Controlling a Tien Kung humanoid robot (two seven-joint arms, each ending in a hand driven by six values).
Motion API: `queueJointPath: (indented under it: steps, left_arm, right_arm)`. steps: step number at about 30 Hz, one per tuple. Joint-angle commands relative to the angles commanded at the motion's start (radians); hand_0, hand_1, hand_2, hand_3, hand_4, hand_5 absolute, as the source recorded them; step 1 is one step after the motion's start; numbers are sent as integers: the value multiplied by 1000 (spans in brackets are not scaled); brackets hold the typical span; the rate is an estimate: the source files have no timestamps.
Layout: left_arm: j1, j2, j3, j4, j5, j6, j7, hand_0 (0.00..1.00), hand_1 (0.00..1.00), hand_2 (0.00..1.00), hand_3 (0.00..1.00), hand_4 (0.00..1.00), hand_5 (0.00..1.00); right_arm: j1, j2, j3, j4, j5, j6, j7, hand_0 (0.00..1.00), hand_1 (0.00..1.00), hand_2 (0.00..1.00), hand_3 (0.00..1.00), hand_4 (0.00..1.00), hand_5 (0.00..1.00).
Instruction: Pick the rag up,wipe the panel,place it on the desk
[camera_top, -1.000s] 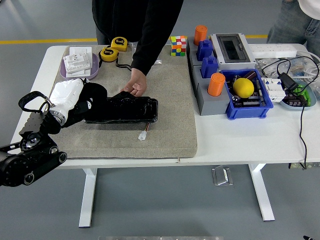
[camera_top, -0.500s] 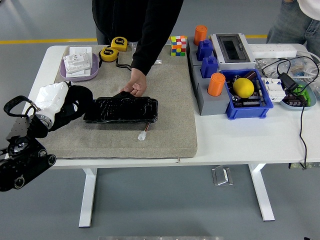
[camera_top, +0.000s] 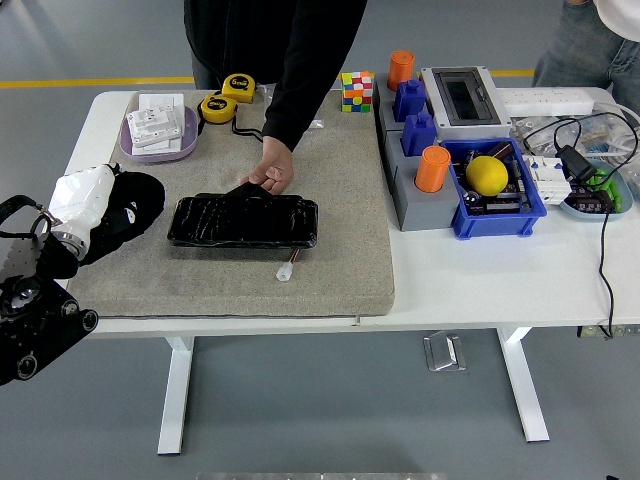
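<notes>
Left hand (camera_top: 112, 215) is gripping the black rag (camera_top: 135, 200) at the mat's (camera_top: 340, 180) left edge, just left of the glossy black panel (camera_top: 243, 221), apart from it. A person's hand (camera_top: 270, 175) is pinning the panel's far edge, likely steadying it for wiping.

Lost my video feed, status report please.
Left hand shut on black rag, off the panel's left end. Glossy black panel on grey mat, person's hand steadying its far edge. Right hand unseen.
</notes>
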Motion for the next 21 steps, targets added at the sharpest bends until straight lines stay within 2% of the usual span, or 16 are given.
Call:
queueJointPath:
  steps: [5,6,11,12,17,18,21]
  left_arm:
    - [22,-1,-14,21,-21,11,-19,195,125,494,481,259,2]
    - [25,-2,-15,25,-25,13,-22,241,199,507,513,238,2]
    - [38,-13,-12,58,-63,20,-42,241,199,507,513,238,2]
    - [39,-16,-11,67,-74,23,-48,273,315,522,536,305,2]
    - [47,-25,-13,82,-88,25,-57,273,315,522,536,305,2]
    - [49,-26,-15,83,-88,25,-58,295,395,536,545,438,2]
    - [54,-28,-20,83,-111,25,-74,295,395,536,545,438,2]
  right_arm:
    - [-2,2,3,0,0,0,0,756,567,700,596,998,543]
    - [-2,2,3,0,-1,1,-1,757,567,701,596,998,543]
    - [-2,5,3,2,-1,-1,1,757,567,701,596,998,543]
    - [-2,6,3,2,-1,-1,1,756,567,700,596,998,544]
    - [-2,6,4,4,-1,-1,0,756,567,700,596,998,544]
    - [-2,6,4,3,-1,-1,0,755,567,700,596,998,544]
    - [-1,5,5,4,-2,0,0,755,567,700,596,998,544]
